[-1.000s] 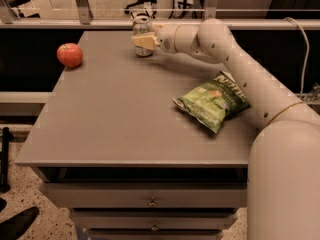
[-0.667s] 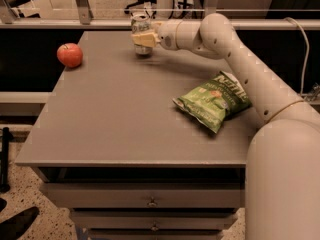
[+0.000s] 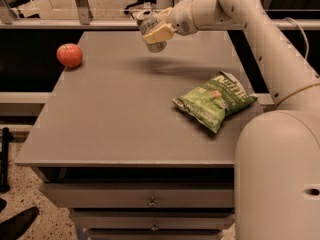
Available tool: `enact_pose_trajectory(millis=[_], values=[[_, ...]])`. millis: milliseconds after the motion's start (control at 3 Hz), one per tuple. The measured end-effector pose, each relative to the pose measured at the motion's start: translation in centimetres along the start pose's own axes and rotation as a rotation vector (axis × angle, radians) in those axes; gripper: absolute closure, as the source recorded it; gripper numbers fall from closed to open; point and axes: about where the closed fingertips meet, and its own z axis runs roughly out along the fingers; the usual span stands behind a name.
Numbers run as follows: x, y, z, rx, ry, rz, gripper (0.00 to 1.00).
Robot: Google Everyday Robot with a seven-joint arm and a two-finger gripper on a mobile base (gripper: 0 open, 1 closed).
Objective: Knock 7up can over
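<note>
The 7up can (image 3: 146,18) is a small silvery can, tilted and held off the table near the far edge. My gripper (image 3: 155,34) is shut around its middle, and one cream finger (image 3: 160,33) covers the label. The can's top sticks out to the upper left and its base (image 3: 157,47) shows below the finger. A soft shadow lies on the tabletop under it. The arm reaches in from the upper right.
A red apple (image 3: 69,55) sits at the far left of the grey table (image 3: 115,119). A green chip bag (image 3: 215,100) lies at the right, close to my arm's white body (image 3: 280,174). Drawers are below the front edge. A rail runs behind the table.
The can has left the tabletop at the far edge. It now hangs tilted in the gripper, above the table and a little nearer to the front.
</note>
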Motion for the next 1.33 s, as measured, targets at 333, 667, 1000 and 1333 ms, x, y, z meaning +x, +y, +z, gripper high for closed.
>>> enact_pose_trajectory(millis=[333, 667, 1000, 1333], values=[[1.5, 3.1, -1.8, -0.116, 0.202, -0.153, 1.00], [3.8, 8.6, -3.2, -0.325, 0.482, -0.418, 1.00], [5.5, 11.7, -3.6, -0.453, 0.613, -0.586, 1.00], [6.1, 14.8, -3.0, -0.553, 0.685, -0.731, 0.79]])
